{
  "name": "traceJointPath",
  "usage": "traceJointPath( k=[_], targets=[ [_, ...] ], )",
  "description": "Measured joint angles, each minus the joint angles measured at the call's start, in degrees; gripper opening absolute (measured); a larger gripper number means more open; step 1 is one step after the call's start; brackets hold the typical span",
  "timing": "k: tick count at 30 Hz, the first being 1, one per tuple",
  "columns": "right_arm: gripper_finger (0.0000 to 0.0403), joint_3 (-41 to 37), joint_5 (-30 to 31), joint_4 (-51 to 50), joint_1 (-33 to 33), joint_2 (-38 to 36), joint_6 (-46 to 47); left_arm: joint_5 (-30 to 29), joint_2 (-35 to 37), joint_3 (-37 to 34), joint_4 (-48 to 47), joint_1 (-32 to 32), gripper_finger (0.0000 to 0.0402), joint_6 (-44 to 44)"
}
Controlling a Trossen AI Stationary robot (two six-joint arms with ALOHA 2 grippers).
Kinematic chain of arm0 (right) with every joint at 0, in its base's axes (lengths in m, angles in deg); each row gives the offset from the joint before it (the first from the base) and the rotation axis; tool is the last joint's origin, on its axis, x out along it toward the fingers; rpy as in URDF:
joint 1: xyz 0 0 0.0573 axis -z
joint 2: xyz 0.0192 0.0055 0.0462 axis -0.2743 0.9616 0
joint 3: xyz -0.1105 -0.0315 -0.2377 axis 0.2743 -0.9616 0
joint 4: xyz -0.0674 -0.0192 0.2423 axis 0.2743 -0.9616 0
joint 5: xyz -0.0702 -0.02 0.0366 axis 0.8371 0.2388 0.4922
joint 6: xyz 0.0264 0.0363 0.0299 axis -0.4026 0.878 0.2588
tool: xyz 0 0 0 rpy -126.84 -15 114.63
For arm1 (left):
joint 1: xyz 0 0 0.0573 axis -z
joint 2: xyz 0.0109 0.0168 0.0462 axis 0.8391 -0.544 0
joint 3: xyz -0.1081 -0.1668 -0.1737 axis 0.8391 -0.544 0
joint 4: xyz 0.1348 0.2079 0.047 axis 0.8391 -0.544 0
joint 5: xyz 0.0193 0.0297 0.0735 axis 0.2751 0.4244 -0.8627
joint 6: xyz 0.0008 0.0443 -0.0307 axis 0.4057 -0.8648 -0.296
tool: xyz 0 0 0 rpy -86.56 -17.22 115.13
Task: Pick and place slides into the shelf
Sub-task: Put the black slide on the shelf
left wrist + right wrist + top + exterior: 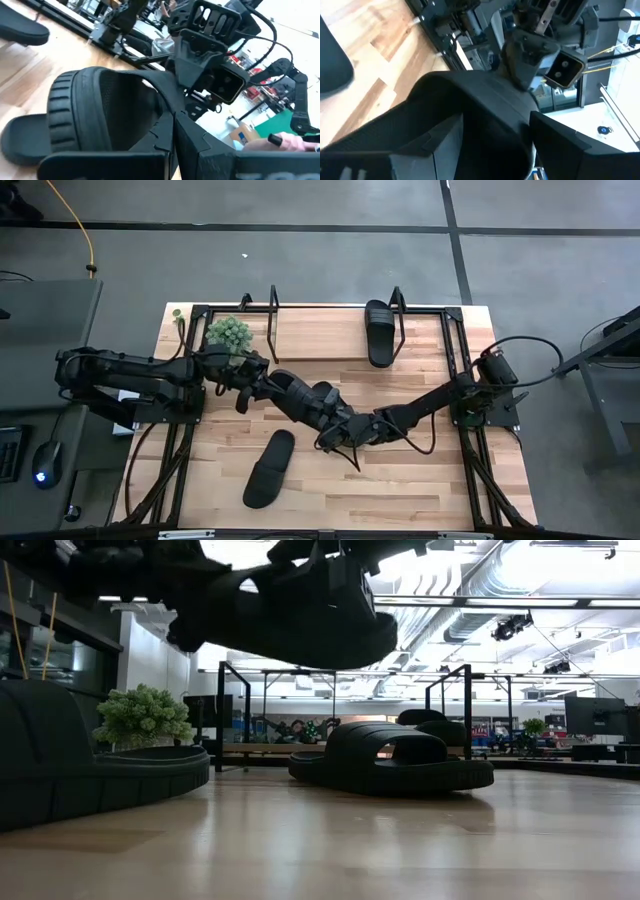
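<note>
Both arms reached toward the centre of the high view and met above the worktop [400,480]. The left arm stretched from the left edge, angled down to the right, and its left hand [322,402] was clenched on the strap of a slide [300,395] held in the air. In the left wrist view that slide showed left of centre, beyond the shut dark fingers [200,150]. The right arm came from the right edge, slanting down-left, and its right hand [345,430] stood part open around the same lifted slide; whether it gripped could not be told.

A second slide [268,470] lay on the worktop at lower centre-left. A third slide [380,332] rested on the shelf [310,338] at upper centre, near its right end frame. A small green plant [228,333] stood at the shelf's left end.
</note>
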Motion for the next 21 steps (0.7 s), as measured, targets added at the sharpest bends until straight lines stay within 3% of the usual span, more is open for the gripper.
traceJointPath(
  k=[9,13,21],
  targets=[
    [0.022,0.02,-0.64,0.71,-0.04,0.0,1.58,-8.76,-0.01,2.88,-3.65,5.66,0.0001,-2.77],
    [0.0216,0.02,1.0,1.82,0.01,0.0,1.79,-9.51,-1.34,3.46,-3.71,5.9,0.0001,-2.81],
    [0.0151,0.02,0.74,2.64,0.4,0.04,5.01,-8.62,-5.17,5.2,-3.72,5.86,0.0001,-2.96]
  ],
)
